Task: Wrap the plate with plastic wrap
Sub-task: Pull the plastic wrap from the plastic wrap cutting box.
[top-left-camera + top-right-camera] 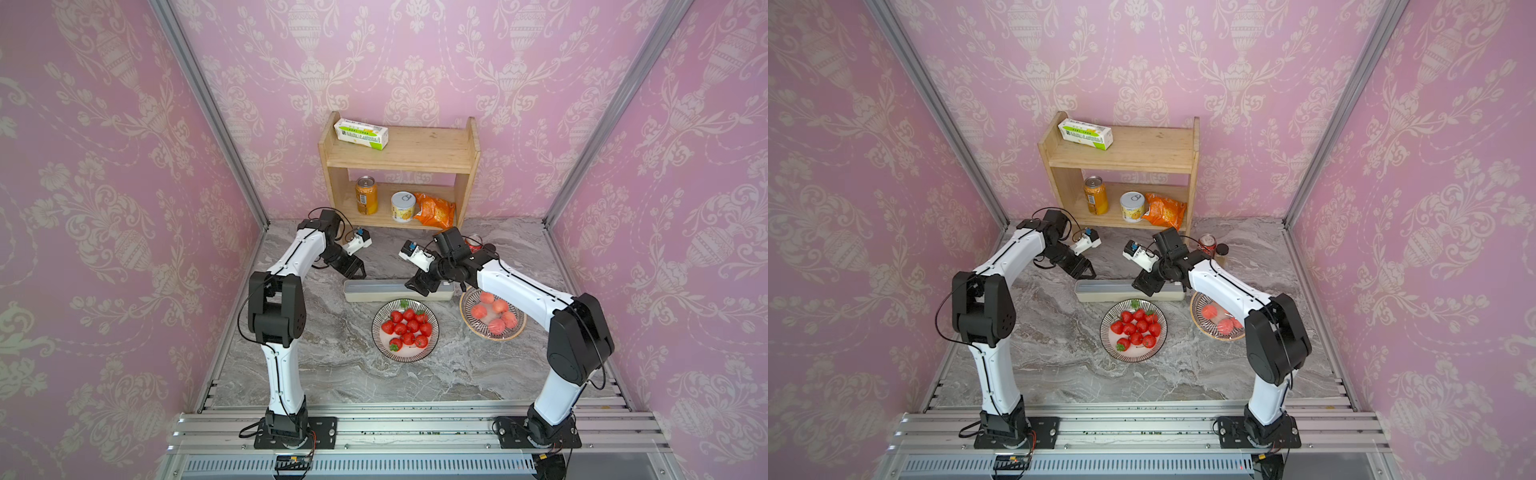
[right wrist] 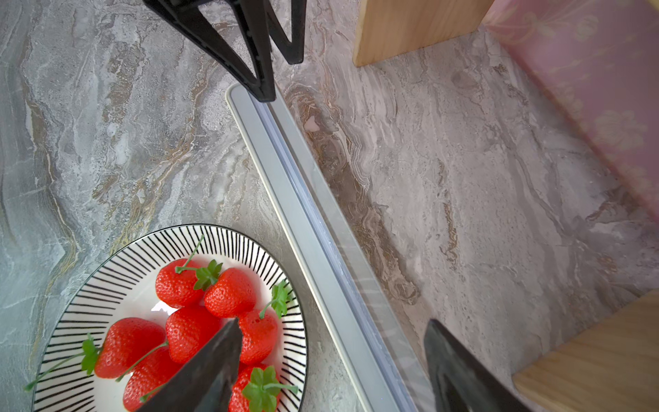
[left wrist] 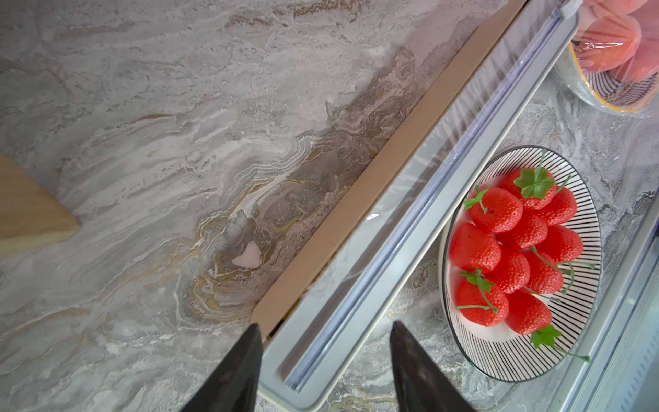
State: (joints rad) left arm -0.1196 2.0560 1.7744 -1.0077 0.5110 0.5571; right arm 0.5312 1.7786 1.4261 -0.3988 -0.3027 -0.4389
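Note:
The plate (image 1: pixel 377 332) is white with black stripes and holds several strawberries; it sits mid-table in both top views (image 1: pixel 1105 332) and shows in both wrist views (image 3: pixel 499 356) (image 2: pixel 89 285). Just behind it lies the long cream dispenser box (image 1: pixel 374 291) (image 1: pixel 1100 291) with its grey lid (image 3: pixel 356 321) (image 2: pixel 306 214). Glossy clear plastic wrap (image 3: pixel 445 142) (image 2: pixel 360 257) lies along its top. My left gripper (image 1: pixel 357 272) (image 3: pixel 324 324) is open, its fingers astride the box's left end. Over the box's right end my right gripper (image 1: pixel 422 286) (image 2: pixel 333 321) stands open, holding nothing.
A second plate (image 1: pixel 467 305) of peaches, under film, sits right of the box beneath my right arm. A red can (image 1: pixel 473 243) stands behind it. The wooden shelf (image 1: pixel 399 158) at the back holds a white-and-green carton (image 1: pixel 360 134), two cans and a snack bag (image 1: pixel 434 212).

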